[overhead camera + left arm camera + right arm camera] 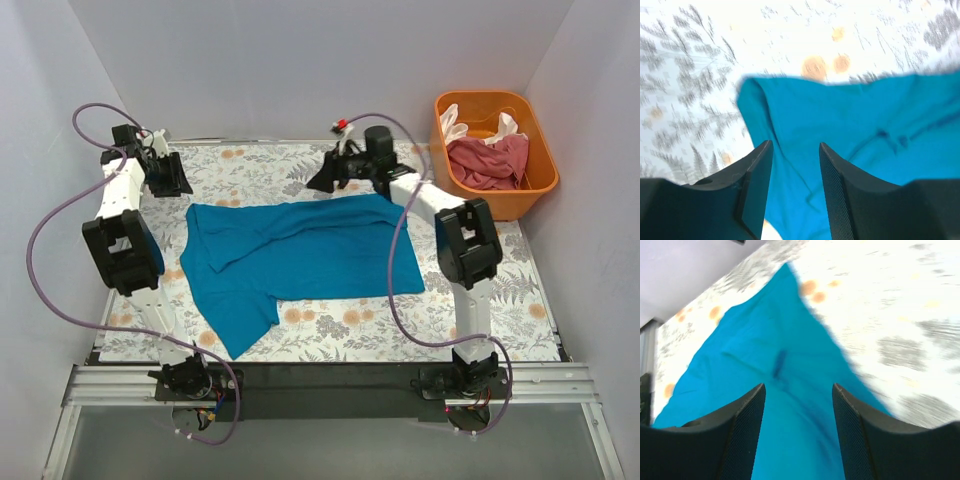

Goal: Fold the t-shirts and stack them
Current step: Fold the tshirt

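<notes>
So the teal t-shirt (300,255) is lying spread out in the middle of the table (480,310), on the floral cover. It's pretty rumpled, not flat at all, with wrinkles running across it and one flap trailing toward the near left. The other two are over in the orange tub (540,175) at the far right corner: the pink-red t-shirt (490,160) is bunched up inside, and bits of the cream-white t-shirt (455,122) poke out along the back rim. The left gripper (178,182) sits at the far left, just off the teal shirt's far left corner, and in its wrist view the left gripper (796,150) has its jaws apart with the teal t-shirt (865,130) showing below. The right gripper (325,180) is by the shirt's far edge, around the middle. Same deal there: the right gripper (799,390) is spread wide over the teal t-shirt (765,370). Both wrist shots are blurry, but neither gripper is touching the cloth.
</notes>
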`<state>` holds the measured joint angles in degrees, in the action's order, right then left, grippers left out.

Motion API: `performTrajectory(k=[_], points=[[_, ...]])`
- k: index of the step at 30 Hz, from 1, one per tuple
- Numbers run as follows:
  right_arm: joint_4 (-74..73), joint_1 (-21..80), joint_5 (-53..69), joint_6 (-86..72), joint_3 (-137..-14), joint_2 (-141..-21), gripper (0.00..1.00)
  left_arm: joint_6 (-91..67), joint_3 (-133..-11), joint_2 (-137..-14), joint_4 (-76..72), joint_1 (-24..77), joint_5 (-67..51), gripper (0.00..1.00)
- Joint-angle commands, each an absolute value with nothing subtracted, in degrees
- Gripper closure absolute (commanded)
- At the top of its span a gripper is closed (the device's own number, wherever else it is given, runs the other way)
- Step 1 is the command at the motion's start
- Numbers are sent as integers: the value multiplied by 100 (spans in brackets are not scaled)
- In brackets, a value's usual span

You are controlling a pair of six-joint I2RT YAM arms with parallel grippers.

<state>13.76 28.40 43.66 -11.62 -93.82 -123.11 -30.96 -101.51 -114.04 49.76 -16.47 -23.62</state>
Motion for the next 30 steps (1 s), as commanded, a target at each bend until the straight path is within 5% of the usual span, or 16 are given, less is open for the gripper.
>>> performTrajectory(k=[1,7,24,30], points=[[108,2216,4307,-292,-9387,-11866,38,-3138,-10906,-12092,5150,-1696,-2575,59],[-1835,1575,3315,1317,-9572,-11778,43,-3357,-11312,-12779,4984,-1696,-2470,58],[-2346,1072,1916,2312,-9668,-12479,52,-3981,-10443,-12832,4290,-1696,-2742,56],[-2364,1064,1477,2399,-9764,-12796,54,-4139,-10335,-12955,4061,-1819,-1926,56]])
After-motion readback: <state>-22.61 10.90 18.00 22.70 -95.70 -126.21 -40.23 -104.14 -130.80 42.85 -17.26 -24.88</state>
